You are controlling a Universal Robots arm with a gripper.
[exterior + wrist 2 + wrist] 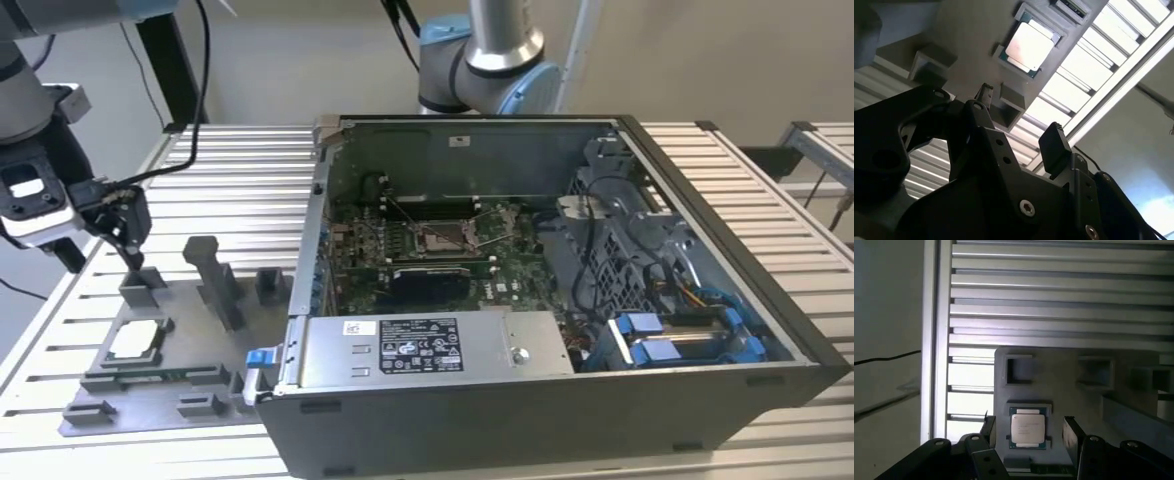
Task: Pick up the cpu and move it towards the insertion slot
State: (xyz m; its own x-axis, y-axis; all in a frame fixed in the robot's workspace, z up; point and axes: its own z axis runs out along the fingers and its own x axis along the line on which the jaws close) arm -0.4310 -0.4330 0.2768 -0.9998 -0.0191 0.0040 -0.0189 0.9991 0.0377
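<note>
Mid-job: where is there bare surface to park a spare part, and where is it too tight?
Free: the slatted table beyond the grey fixture tray, on the exterior view's left of the computer case, and the table strip on the case's other side. Crowded: the tray, holding the cpu and memory stick, and the motherboard around the insertion slot.

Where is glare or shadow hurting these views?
Second wrist view: cpu lid washed near white, table slats glaring, gripper a dark silhouette. First wrist view: slats beside the tray bloom white, cpu evenly lit. Exterior view: even light, case interior dim.
</note>
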